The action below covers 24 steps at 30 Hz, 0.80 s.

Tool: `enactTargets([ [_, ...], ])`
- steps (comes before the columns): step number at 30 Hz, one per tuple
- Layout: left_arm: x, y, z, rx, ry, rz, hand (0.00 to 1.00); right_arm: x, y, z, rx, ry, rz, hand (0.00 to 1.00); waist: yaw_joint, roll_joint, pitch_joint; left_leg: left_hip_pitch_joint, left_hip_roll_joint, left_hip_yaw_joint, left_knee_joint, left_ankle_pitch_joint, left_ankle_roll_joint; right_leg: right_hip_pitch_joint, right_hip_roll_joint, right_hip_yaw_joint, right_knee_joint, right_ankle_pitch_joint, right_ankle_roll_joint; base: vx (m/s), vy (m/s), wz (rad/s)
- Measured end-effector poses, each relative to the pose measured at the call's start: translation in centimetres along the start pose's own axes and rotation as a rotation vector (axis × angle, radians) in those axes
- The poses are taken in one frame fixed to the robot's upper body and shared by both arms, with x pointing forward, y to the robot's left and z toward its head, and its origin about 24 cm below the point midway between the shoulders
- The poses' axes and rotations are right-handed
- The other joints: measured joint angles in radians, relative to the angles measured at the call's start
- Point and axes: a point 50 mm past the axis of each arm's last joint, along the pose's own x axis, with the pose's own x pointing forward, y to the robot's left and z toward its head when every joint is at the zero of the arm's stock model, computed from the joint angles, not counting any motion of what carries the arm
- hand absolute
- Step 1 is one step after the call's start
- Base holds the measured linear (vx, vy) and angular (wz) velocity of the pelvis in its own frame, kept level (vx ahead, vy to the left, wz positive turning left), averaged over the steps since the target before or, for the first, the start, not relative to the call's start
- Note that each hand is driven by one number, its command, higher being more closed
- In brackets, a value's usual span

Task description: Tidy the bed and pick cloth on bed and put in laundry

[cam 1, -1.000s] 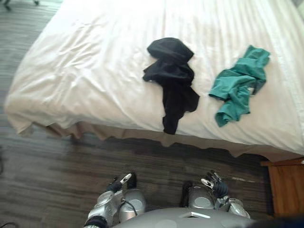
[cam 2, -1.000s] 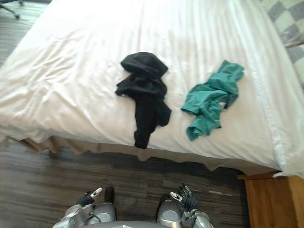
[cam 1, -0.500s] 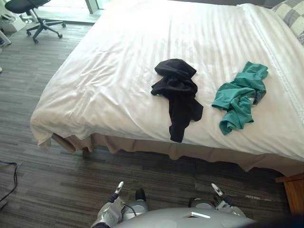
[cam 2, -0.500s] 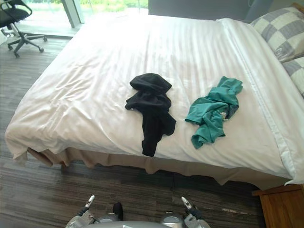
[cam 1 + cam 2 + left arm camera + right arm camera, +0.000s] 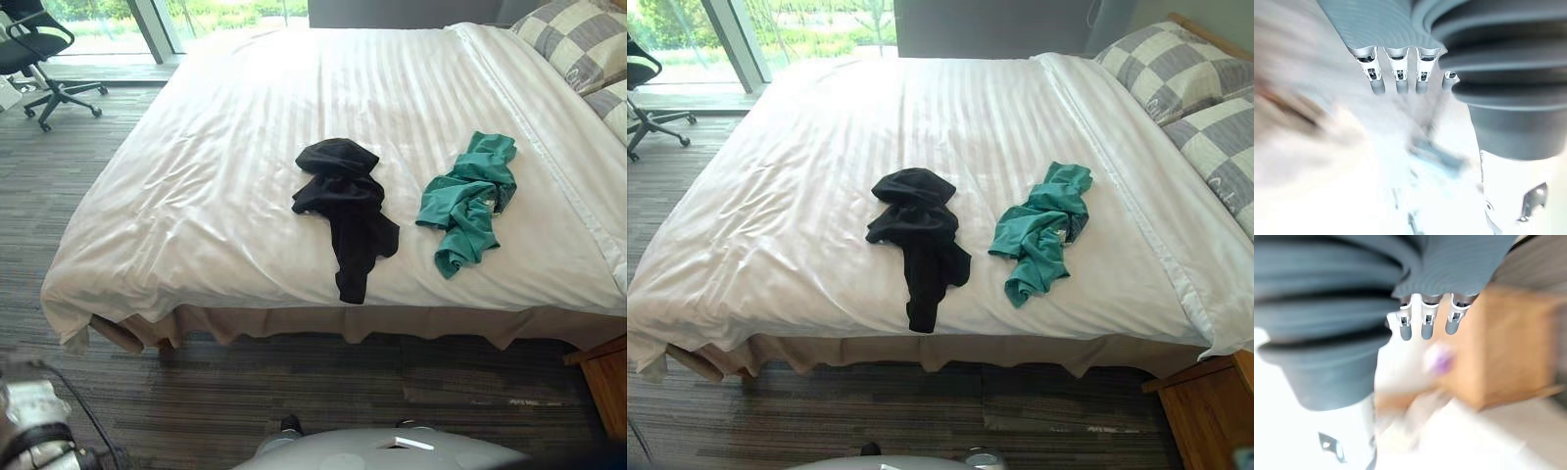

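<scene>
Left hand [image 5: 1399, 81] and right hand [image 5: 1423, 325]: fingers relaxed, nothing held, both well short of the bed [image 5: 216, 176]. The black garment [image 5: 345, 201] lies ahead of the hands, roughly midway between them, with its tail at the near bed edge. The teal garment [image 5: 468, 196] sits near it, on the right hand's side. Neither is touched yet. Step looks like approach and reach. We'd take the black one first, curl the fingers round the bunched upper part rather than the thin tail, and lift straight up so the duvet stays flat.
</scene>
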Motion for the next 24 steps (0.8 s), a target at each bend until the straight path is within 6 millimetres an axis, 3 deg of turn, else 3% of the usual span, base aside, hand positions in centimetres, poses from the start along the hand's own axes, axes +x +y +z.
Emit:
enactTargets([
  [2,0.5,-4.0,4.1,0.028,-0.113,-0.147,0.00,0.4,5.3,3.6,-0.143,-0.147,0.208,0.00,0.000,-0.003,-0.013,-0.005,0.002,0.017,0.000,-0.001,-0.001,-0.017,0.003,0.021,0.001,0.001,-0.001,0.03,0.002,-0.23],
  [3,0.6,-4.8,5.0,0.044,-0.141,-0.172,0.00,0.2,6.8,4.4,-0.172,-0.182,0.262,0.00,0.000,-0.004,-0.016,-0.005,0.002,0.024,0.000,-0.001,-0.001,-0.022,0.004,0.029,0.002,0.002,-0.001,0.03,0.002,-0.25],
  [5,0.4,-8.2,7.0,0.136,-0.190,-0.248,0.00,-1.1,12.1,6.4,-0.234,-0.290,0.430,0.00,-0.003,-0.004,-0.017,-0.001,0.002,0.035,0.001,-0.001,0.000,-0.026,0.005,0.040,0.001,0.005,-0.003,0.03,-0.001,-0.19],
  [7,0.2,-10.0,6.7,0.211,-0.169,-0.292,0.00,-2.2,15.2,6.5,-0.250,-0.300,0.532,0.00,-0.002,-0.003,-0.017,0.004,0.002,0.048,0.001,-0.001,0.000,-0.030,0.006,0.054,0.001,0.007,-0.004,0.01,-0.001,-0.19],
  [11,-0.7,-13.5,4.2,0.411,-0.091,-0.433,0.00,-5.7,21.1,4.5,-0.264,-0.248,0.734,0.00,-0.005,-0.002,-0.016,0.006,0.004,0.057,0.001,-0.001,0.000,-0.041,0.011,0.081,0.009,0.019,-0.009,0.00,-0.007,-0.19],
  [15,-2.4,-16.1,0.6,0.527,-0.042,-0.584,0.00,-9.0,24.5,2.8,-0.256,-0.203,0.885,0.00,-0.002,0.000,-0.008,0.029,0.004,0.076,0.001,-0.002,0.002,-0.039,0.010,0.106,0.016,0.026,-0.011,-0.04,0.002,-0.20],
  [16,-2.5,-16.1,0.5,0.530,-0.042,-0.586,0.00,-9.1,24.5,2.7,-0.254,-0.203,0.888,0.00,-0.002,0.001,-0.008,0.029,0.004,0.077,0.001,-0.002,0.002,-0.039,0.010,0.107,0.016,0.026,-0.011,-0.06,-0.009,-0.09],
  [21,-5.1,-17.5,-5.3,0.790,-0.012,-0.705,0.00,-12.3,26.4,2.0,-0.208,-0.189,1.004,0.00,-0.005,0.015,0.017,0.032,0.018,0.104,0.000,-0.001,0.001,-0.057,0.025,0.142,0.018,0.038,-0.015,-0.09,-0.029,-0.16],
  [24,-6.0,-18.0,-6.7,0.908,-0.040,-0.746,0.00,-13.7,27.0,1.4,-0.191,-0.174,1.049,0.00,-0.023,0.023,0.039,0.028,0.021,0.126,-0.001,0.001,-0.001,-0.076,0.030,0.169,0.018,0.046,-0.017,-0.07,-0.027,-0.24],
])
